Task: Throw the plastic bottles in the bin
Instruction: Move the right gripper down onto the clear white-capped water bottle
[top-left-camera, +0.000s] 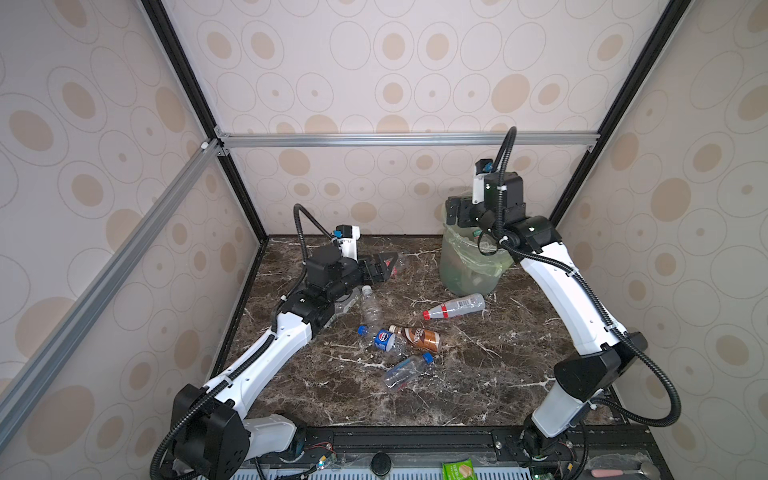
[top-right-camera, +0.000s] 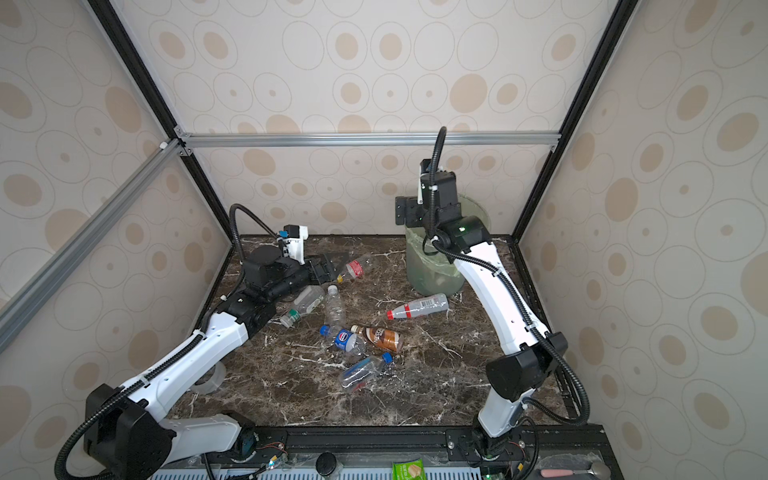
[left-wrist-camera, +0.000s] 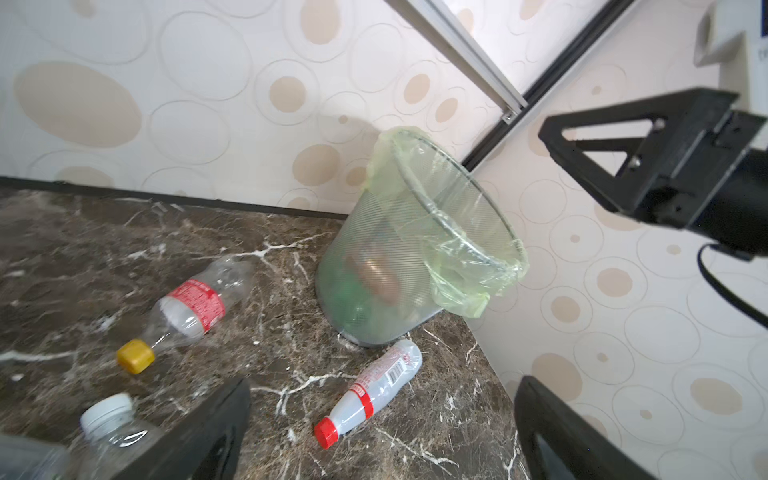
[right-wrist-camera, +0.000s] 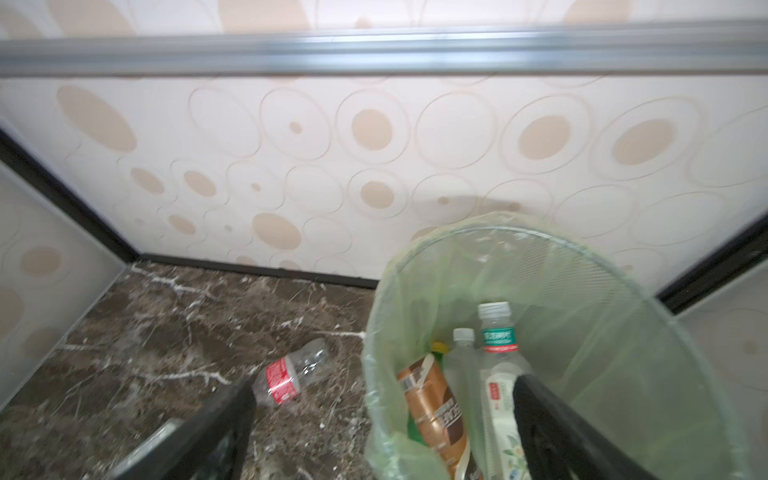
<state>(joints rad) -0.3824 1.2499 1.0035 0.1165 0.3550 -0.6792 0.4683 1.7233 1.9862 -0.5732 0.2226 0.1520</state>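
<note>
Where veined marble (top-left-camera: 478, 374) spreads, clear plastic bottles (top-left-camera: 405, 372) lie.

Scattered bottles (top-left-camera: 455, 307) beside upright bin (top-left-camera: 457, 266)

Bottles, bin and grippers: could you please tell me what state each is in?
bin: upright, lined, several bottles inside.
left gripper: jaws open, empty, high over the table.
right gripper: jaws open, empty, over the bin's rim.
red-capped bottle: capped, lying on the table.
yellow-capped bottle: capped, lying by the left gripper.
brown bottle: lying on the table.
</note>
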